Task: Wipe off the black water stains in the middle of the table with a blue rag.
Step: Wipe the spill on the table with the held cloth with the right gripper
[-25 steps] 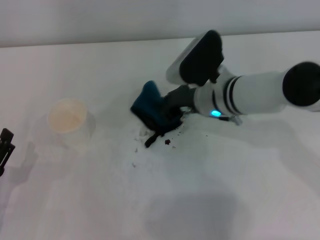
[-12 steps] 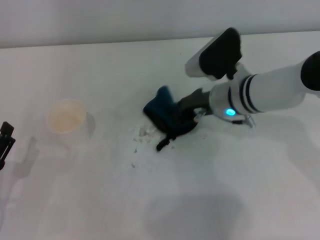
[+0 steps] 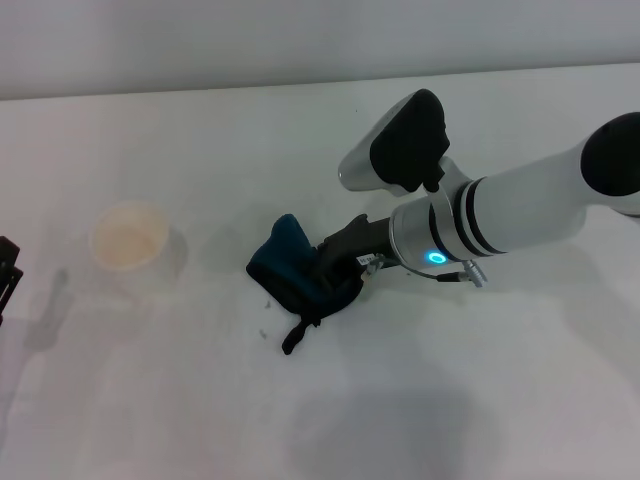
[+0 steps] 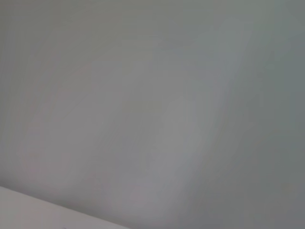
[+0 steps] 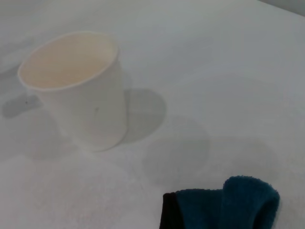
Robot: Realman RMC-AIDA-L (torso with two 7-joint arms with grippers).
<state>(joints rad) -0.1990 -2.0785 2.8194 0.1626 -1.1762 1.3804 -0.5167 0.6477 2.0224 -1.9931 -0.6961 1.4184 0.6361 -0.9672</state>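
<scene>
While the right gripper (image 3: 335,268) is pressing down near the middle of the table (image 3: 450,400), its dark jaws are clenched on the blue rag (image 3: 290,268), pinning the cloth against the surface. The rag is presenting as a soft, napped teal-blue bundle, folded into a rounded hump at the end facing away from the gripper, with black edging showing along its underside and a short black loop tag (image 3: 294,338) trailing out onto the tabletop toward the robot. One or two tiny dark specks (image 3: 264,333) are lying on the white surface just beside the rag on the robot's left; no liquid blob is showing, and the rag is covering the spot where it would lie. The tabletop is reading as plain, matte and white, carrying soft grey shadows.

Well apart from the rag, on the robot's left, a white paper cup (image 3: 130,245) is standing upright, smooth-walled and tapered, with a pale cream interior. The left gripper (image 3: 6,275) is sitting parked at the table's left margin; only a dark sliver is showing, so its jaw state cannot be told.
</scene>
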